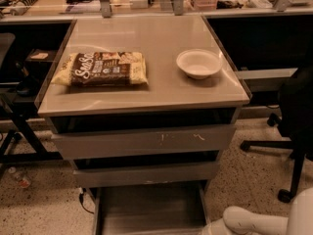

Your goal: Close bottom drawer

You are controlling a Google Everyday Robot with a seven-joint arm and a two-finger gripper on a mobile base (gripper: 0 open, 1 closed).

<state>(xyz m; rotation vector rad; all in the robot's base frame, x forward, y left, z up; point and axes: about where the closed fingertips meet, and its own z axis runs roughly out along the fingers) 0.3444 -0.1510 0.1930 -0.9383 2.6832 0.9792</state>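
Note:
The bottom drawer [149,207] of the grey cabinet stands pulled out toward me. Its shallow flat tray is empty and runs off the lower edge of the view, so its front strip is hidden. Above it sit the middle drawer front [146,174] and the wide top front [142,141] with pale scratch marks. Only a white rounded part of my arm [254,222] shows at the bottom right, just right of the open tray. My gripper itself is out of view below the frame.
On the cabinet top [146,33] lie a brown snack bag [102,68] and a white bowl [199,63]. A black office chair [293,111] stands on the right. A black stand [19,111] is on the left. Cluttered desks run along the back.

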